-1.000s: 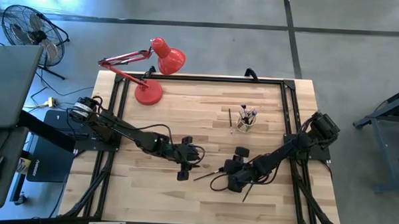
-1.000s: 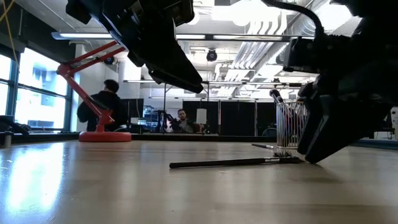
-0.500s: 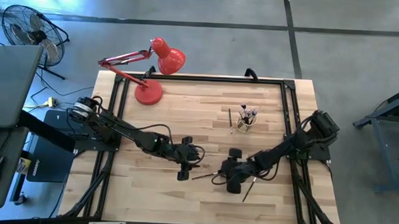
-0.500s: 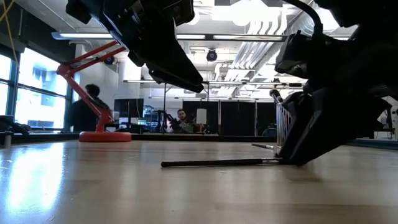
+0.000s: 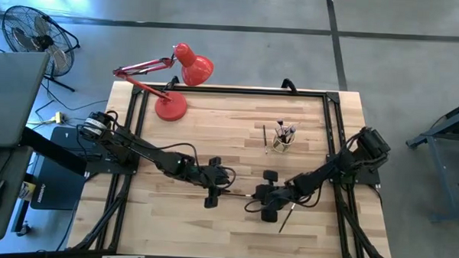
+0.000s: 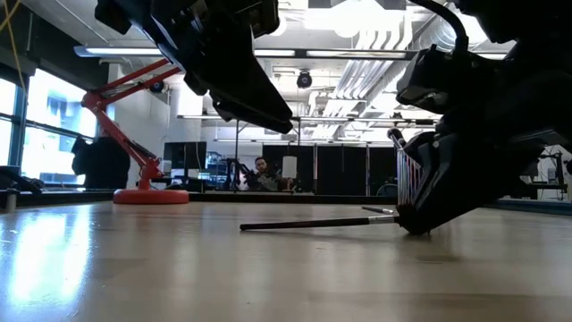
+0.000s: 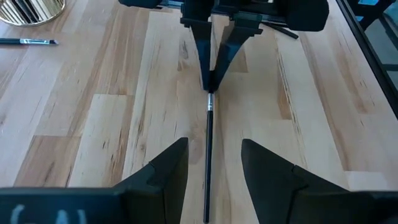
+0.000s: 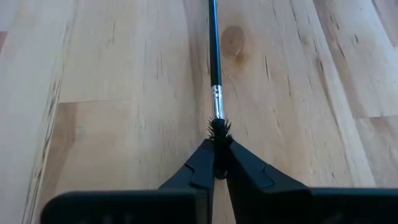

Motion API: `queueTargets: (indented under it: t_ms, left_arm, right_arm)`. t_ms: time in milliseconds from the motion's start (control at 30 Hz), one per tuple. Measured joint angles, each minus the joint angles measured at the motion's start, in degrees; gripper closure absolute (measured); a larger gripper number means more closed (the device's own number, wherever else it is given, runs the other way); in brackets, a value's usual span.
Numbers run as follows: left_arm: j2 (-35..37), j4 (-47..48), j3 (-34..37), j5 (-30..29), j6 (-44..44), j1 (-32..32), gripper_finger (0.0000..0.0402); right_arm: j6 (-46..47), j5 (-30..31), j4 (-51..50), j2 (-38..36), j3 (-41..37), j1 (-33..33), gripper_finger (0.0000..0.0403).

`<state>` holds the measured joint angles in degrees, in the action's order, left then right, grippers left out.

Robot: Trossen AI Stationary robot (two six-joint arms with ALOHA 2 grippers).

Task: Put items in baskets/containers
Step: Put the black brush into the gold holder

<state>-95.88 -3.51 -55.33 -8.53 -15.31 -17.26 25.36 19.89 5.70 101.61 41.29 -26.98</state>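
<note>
A thin dark brush (image 5: 239, 194) lies between my two grippers at the table's near middle. My right gripper (image 5: 256, 196) is shut on one of its ends. My left gripper (image 7: 208, 177) hovers open above the brush's other end, one finger on each side of the handle (image 7: 208, 149), touching nothing. The clear cup (image 5: 281, 144) stands at the far right with several brushes upright in it. One more brush (image 5: 264, 135) lies beside the cup, and another (image 5: 285, 217) lies near the front edge by my right arm. My right gripper pinches the brush's bristle end (image 8: 217, 129) between its two fingertips. The fingers slant down from the table's right side and lie along the brush. The held end (image 6: 393, 217) sits a little above the table, and the handle slopes down to its free end (image 6: 243, 227).
A red desk lamp (image 5: 174, 81) stands at the table's far left corner. A black frame rail (image 5: 215, 90) runs along the far edge and down both sides. Bare wood (image 5: 214, 136) lies between the lamp and the cup.
My right gripper has moved toward my left gripper, tilted to a flatter slant and taken hold of the brush's bristle end. The brush has turned to lie in line between the two grippers, and its held end has come up off the table.
</note>
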Motion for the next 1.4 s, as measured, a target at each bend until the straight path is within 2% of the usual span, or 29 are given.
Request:
queueTargets:
  t_ms: [233, 433, 567, 867, 1067, 1233, 1400]
  left_arm:
    - [0.00, -0.02, 0.00, -5.02, 3.82, 0.00, 0.0255]
    - [0.00, 0.25, 0.00, -4.39, 5.01, 0.00, 0.0255]
    - [0.00, 1.11, 0.00, -4.47, 5.01, 0.00, 0.0255]
    - [-0.02, 8.51, -1.26, -6.83, 5.58, 0.00, 0.0255]
    - [-0.02, 8.29, -1.36, -7.41, 6.52, 0.02, 0.0255]
    - [-0.02, 8.19, -1.36, -8.25, 6.52, 0.04, 0.0256]
    - [-0.02, 8.15, -1.36, -10.48, 6.51, 0.04, 0.0292]
  right_arm:
    - [-2.47, 0.60, -3.68, -0.40, 3.08, -0.20, 0.0391]
    - [-1.90, 4.30, -17.43, -2.63, 9.35, -0.13, 0.0381]
    - [-2.34, 3.91, -23.79, -2.58, 13.65, -0.07, 0.0392]
    - [-5.48, 3.67, -39.07, -2.59, 25.41, 1.09, 0.0386]
    - [-8.86, 2.09, -44.02, -2.58, 31.72, 3.77, 0.0391]
    - [-9.45, 2.03, -45.70, -2.58, 33.70, 5.00, 0.0388]
    - [-9.94, 1.56, -46.24, -2.58, 33.71, 5.33, 0.0386]
